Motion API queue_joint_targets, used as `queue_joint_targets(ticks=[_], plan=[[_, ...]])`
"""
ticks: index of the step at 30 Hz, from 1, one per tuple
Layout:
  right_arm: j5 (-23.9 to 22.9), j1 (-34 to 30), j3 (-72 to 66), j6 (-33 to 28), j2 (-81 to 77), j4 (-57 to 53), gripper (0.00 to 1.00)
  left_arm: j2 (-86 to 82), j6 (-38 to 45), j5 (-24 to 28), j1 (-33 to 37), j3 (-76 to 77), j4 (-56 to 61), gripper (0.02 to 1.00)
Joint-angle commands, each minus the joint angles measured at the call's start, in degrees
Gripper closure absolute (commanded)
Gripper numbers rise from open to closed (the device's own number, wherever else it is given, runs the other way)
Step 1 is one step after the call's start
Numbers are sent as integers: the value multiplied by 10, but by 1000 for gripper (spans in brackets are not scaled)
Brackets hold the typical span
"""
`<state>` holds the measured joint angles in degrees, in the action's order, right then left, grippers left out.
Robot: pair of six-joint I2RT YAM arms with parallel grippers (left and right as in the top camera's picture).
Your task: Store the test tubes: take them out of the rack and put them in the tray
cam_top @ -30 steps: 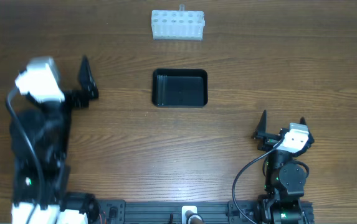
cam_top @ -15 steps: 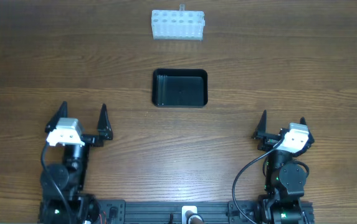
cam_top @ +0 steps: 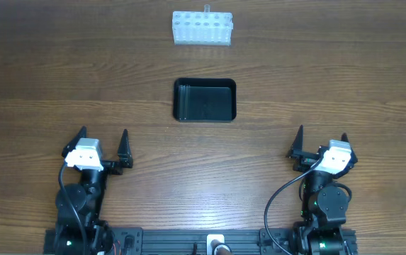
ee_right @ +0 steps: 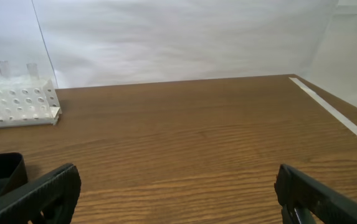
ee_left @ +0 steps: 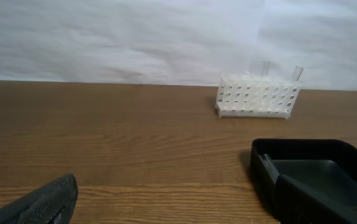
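the white rack (cam_top: 201,29) stands at the far edge of the counter (cam_top: 330,71) with test tubes (ee_left: 298,73) upright in it, and we note that the black tray (cam_top: 205,100) lies between it and the arms, making each transfer short. the left claw (cam_top: 104,137) and the right claw (cam_top: 322,136) sit near their bases, both released and empty, well apart from the rack; we judge at least one tube stored already.

No text, label, number or sign can be read on anything in these pictures.
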<state>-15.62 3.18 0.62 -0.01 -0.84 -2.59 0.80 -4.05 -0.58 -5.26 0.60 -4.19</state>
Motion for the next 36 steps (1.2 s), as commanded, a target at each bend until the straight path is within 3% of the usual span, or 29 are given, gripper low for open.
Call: queue_joint_targets(ticks=[1,15,17,19,26,33,36], plan=[[-2,-2,-3,2,5,0,9,-4,8,8,3,-3,-1,18],[-5,-2,-3,-3,5,0,9,-4,8,8,3,-3,-1,18],[-75,-2,-3,-81,5,30,7,-4,8,8,3,-3,-1,18],[-116,-2,-3,-106,5,51,12,-4,8,8,3,-3,-1,18],[-117,-2,-3,-106,5,1,7,-4,8,8,3,-3,-1,18],[-127,-1,-3,-111,3,34,9,-4,8,8,3,-3,-1,18],[-113,-2,-1,-46,-6,90,7,-4,8,8,3,-3,-1,18]])
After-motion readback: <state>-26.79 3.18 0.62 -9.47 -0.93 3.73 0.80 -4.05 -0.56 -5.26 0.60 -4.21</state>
